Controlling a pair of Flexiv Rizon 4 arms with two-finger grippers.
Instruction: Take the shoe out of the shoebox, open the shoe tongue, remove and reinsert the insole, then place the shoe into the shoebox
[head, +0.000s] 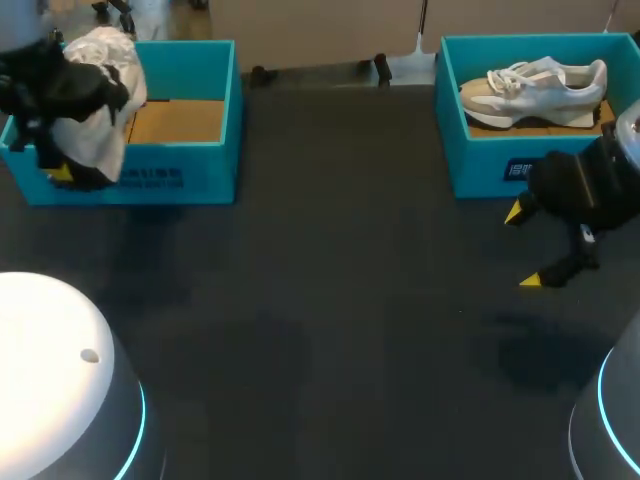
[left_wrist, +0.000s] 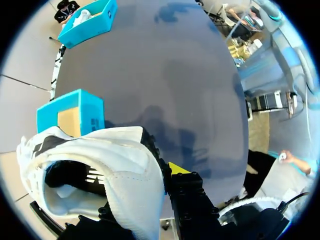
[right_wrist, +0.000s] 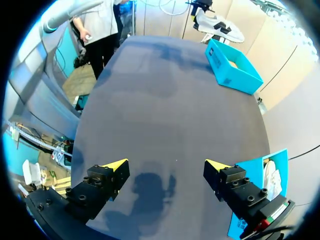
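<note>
The right pincer (right_wrist: 166, 165) has black, screw-studded fingers (right_wrist: 100, 182) with yellow tips; white arm bases (head: 50, 360) carry blue rings.

Head view overhead, wrist views close, sharing table (head: 330, 300)

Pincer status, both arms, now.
Left pincer: closed on the shoe.
Right pincer: open, holding nothing.

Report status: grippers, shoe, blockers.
Left gripper shut on white shoe, at left shoebox. Right gripper open, empty, before right shoebox. Second shoe inside it.
</note>
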